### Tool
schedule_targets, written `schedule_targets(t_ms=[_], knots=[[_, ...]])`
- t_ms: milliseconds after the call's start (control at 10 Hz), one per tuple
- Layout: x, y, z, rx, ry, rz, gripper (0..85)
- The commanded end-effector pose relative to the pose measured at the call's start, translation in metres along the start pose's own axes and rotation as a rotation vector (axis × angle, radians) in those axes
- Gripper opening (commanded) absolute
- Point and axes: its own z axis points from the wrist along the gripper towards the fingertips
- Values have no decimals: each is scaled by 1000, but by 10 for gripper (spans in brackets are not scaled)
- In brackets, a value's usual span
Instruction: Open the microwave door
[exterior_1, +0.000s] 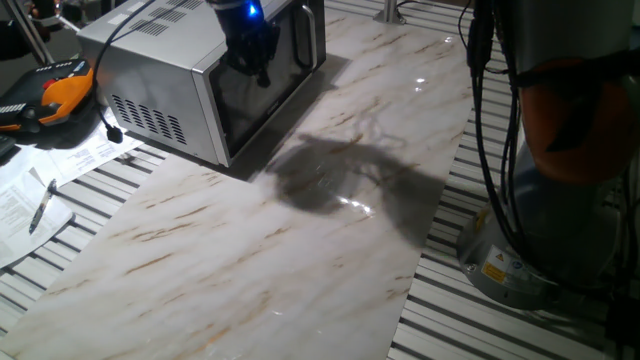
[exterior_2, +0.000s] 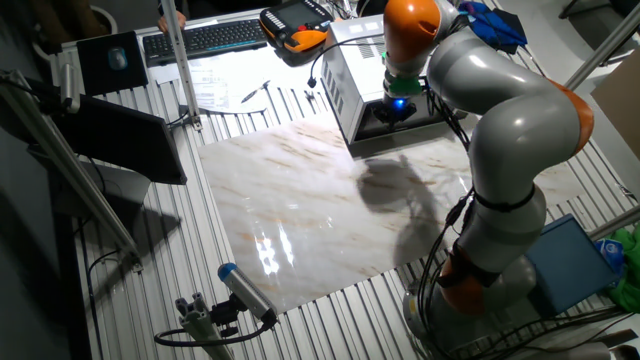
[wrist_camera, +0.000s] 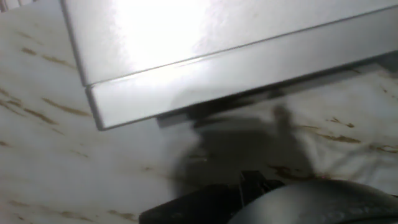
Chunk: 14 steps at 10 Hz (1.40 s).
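The silver-grey microwave (exterior_1: 150, 75) stands at the back left of the marble board and also shows in the other fixed view (exterior_2: 360, 70). The microwave door (exterior_1: 285, 85) has a dark glass window and lies flush with the body. Its handle (exterior_1: 312, 35) is at the door's far end. My gripper (exterior_1: 262, 72) hangs right in front of the glass, near the door's middle, with a blue light on the hand above it. The fingers are dark against the dark glass, so their spacing does not show. The hand view shows the microwave's silver corner (wrist_camera: 186, 68) above the marble.
The marble board (exterior_1: 300, 240) lies on a slatted table. An orange teach pendant (exterior_1: 55, 95), papers and a pen (exterior_1: 45, 205) lie left of the microwave. My arm's base (exterior_1: 520, 260) stands at the right. A keyboard (exterior_2: 205, 38) lies on the table, and a blue-tipped camera is mounted on a post at its edge.
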Motion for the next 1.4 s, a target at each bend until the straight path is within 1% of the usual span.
schedule_targets(t_ms=[0,100,200,300,400,500,600,700,800,900,1000,1100,1200,1300], knots=[[-6,-23,-6,9,-1,-21,170],[-10,-42,-9,13,1,-48,170],[-14,-60,-9,24,-1,-64,170],[-20,-80,-8,45,-20,-73,170],[-26,-98,-7,39,-29,-91,340],[-35,-117,-8,37,-25,-115,340],[-43,-134,-11,28,-6,-127,340],[-51,-152,-16,32,0,-142,340],[-55,-165,-22,35,4,-147,340],[-57,-174,-26,45,4,-154,340],[-57,-182,-26,54,-2,-158,340],[-57,-190,-26,59,-13,-168,340],[-57,-190,-26,20,-9,-171,170],[-57,-190,-26,-1,6,-190,0]])
